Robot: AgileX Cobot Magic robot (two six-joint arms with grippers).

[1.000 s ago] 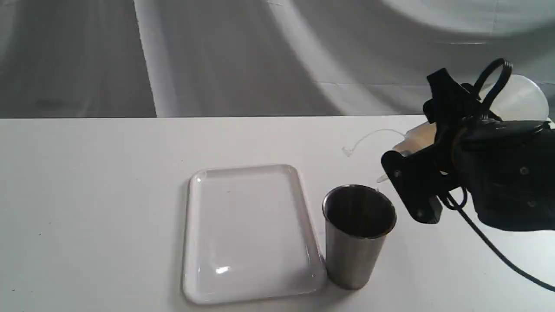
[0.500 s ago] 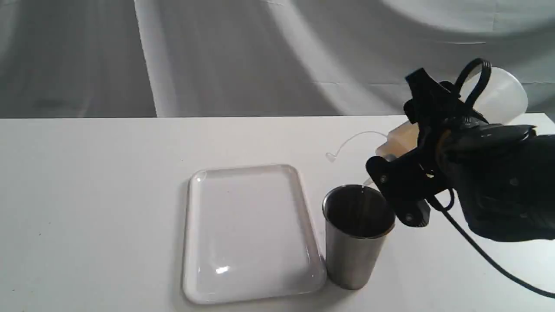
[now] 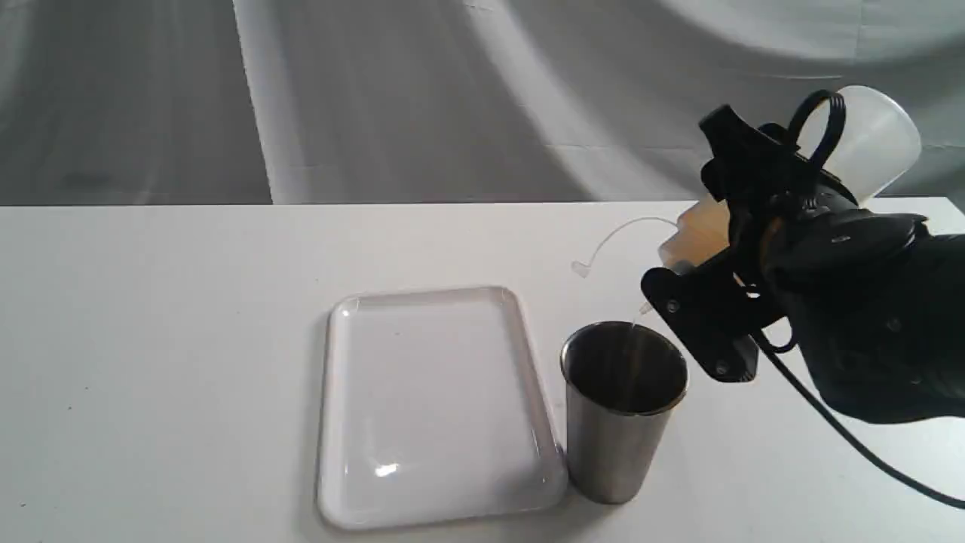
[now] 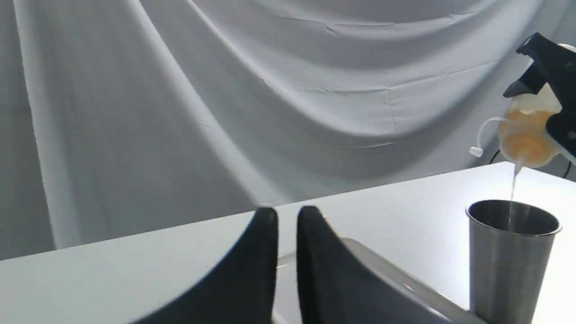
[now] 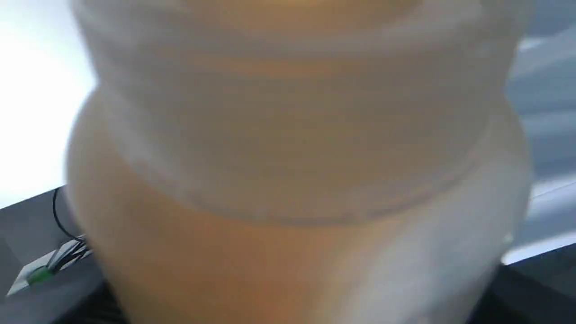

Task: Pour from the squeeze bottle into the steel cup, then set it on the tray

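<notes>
My right gripper point(image 3: 735, 249) is shut on the squeeze bottle point(image 3: 697, 237), which is tipped nozzle-down above the steel cup point(image 3: 622, 411). A thin stream runs from the nozzle into the cup point(image 4: 513, 256). Amber liquid fills the lower end of the bottle point(image 4: 526, 137); its cap strap curls out to the left. The bottle point(image 5: 288, 162) fills the right wrist view and hides the fingers there. The white tray point(image 3: 433, 407) lies flat just left of the cup. My left gripper point(image 4: 287, 220) hovers high over the table near the tray, its fingers nearly touching with nothing between them.
A grey cloth backdrop point(image 3: 377, 98) hangs behind the white table point(image 3: 151, 339). A black cable point(image 3: 852, 430) trails from the right arm across the table's right side.
The right gripper moved left toward the cup and tipped the bottle steeper, raising its base. The nozzle came over the cup's rim and a stream now falls into the cup.
</notes>
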